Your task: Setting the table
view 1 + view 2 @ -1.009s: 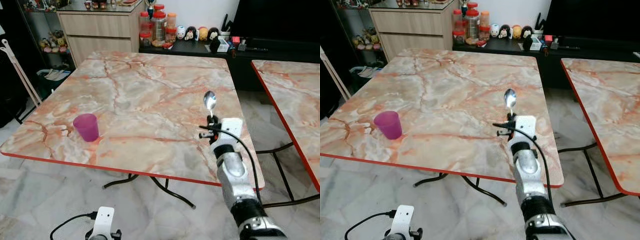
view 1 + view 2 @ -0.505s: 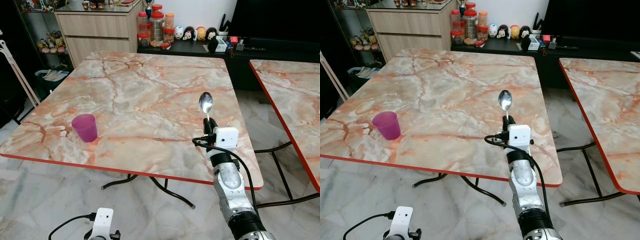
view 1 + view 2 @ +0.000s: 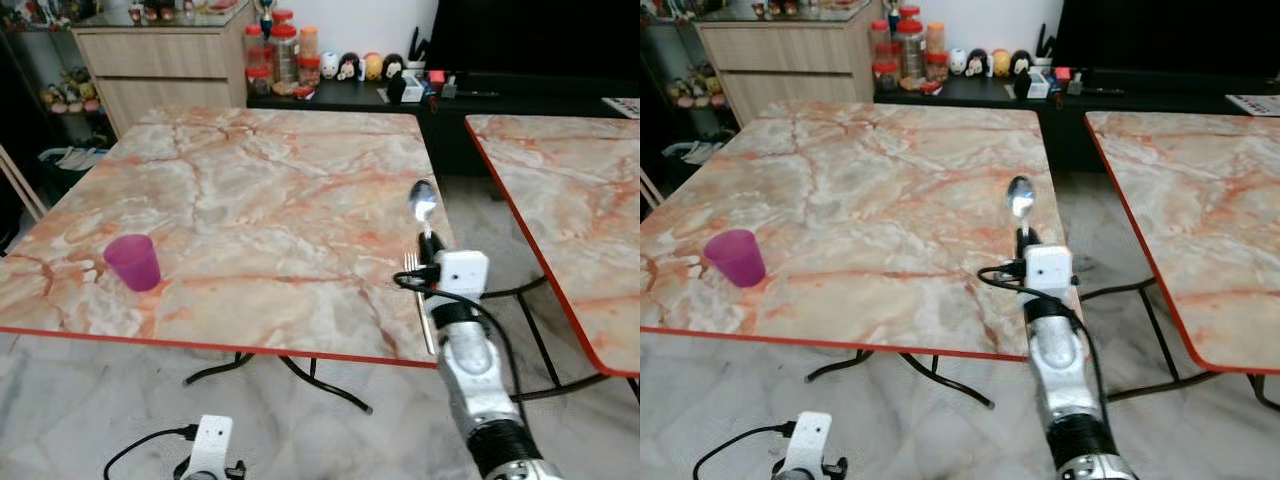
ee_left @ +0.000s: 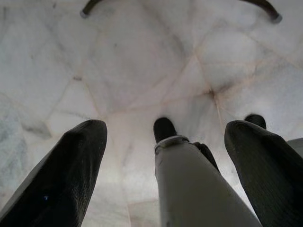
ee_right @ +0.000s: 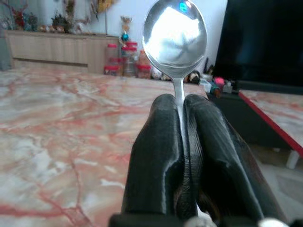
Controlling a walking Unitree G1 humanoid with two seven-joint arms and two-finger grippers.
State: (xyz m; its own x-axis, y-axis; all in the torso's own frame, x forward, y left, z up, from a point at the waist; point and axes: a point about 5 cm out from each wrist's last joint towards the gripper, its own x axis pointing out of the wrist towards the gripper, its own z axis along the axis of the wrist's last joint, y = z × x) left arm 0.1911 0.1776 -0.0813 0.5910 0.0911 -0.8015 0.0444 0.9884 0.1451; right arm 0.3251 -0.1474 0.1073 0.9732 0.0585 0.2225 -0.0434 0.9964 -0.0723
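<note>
Right hand (image 5: 182, 137) with one spoon (image 5: 175, 35); one cup (image 3: 133, 262).

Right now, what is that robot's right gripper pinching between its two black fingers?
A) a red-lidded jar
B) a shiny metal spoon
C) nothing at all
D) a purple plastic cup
B: the right gripper is shut on the handle of the shiny metal spoon, bowl pointing up.

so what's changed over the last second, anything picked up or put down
Nothing was picked up or put down. The right gripper is still shut on the spoon, bowl up, over the table's near right corner. The whole view has shifted, so the camera moved, not the things. A fork now shows on the table beside that wrist. The purple cup stayed put, and the left gripper still hangs open over the floor.
</note>
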